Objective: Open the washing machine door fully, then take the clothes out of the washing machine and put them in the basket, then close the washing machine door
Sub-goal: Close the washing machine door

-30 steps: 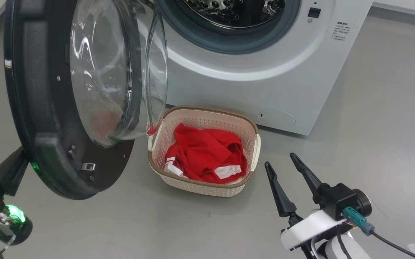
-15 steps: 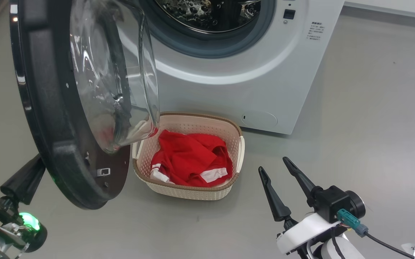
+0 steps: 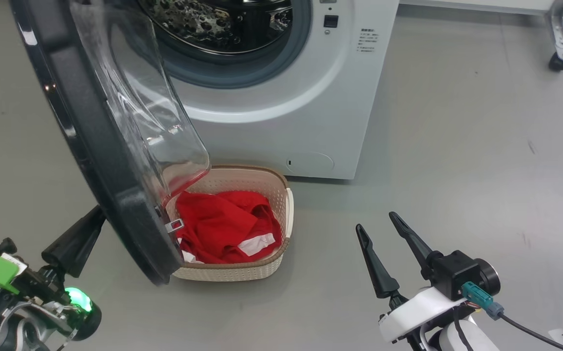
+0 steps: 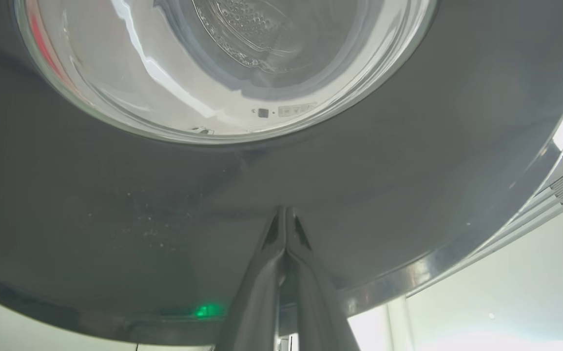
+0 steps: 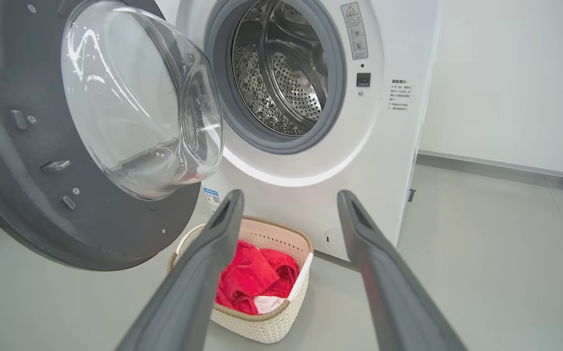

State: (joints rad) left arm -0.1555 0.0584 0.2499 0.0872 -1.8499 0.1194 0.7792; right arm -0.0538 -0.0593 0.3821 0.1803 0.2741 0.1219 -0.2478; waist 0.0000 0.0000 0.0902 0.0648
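Observation:
The washing machine (image 3: pixel 271 126) stands with its steel drum (image 3: pixel 218 24) exposed and no fabric visible inside. The washing machine door (image 3: pixel 101 146) hangs partly swung, its glass bowl toward the opening and its lower edge over the basket's left side. The red clothes (image 3: pixel 218 226) lie in the cream basket (image 3: pixel 281 195) in front of the machine. My left gripper (image 3: pixel 98 214) is shut, its tips (image 4: pixel 285 212) against the door's glossy outer face (image 4: pixel 408 161). My right gripper (image 3: pixel 376 220) hovers open and empty to the right of the basket, pointing at the machine (image 5: pixel 383 146).
Grey floor stretches open to the right of the machine. A caster wheel of a metal frame (image 3: pixel 556 61) stands at the far right. A white wall (image 5: pixel 505 73) runs behind the machine.
The head camera has turned, shifting the whole picture left. The door has swung toward the machine's opening with my shut left gripper behind it. My right gripper stays open.

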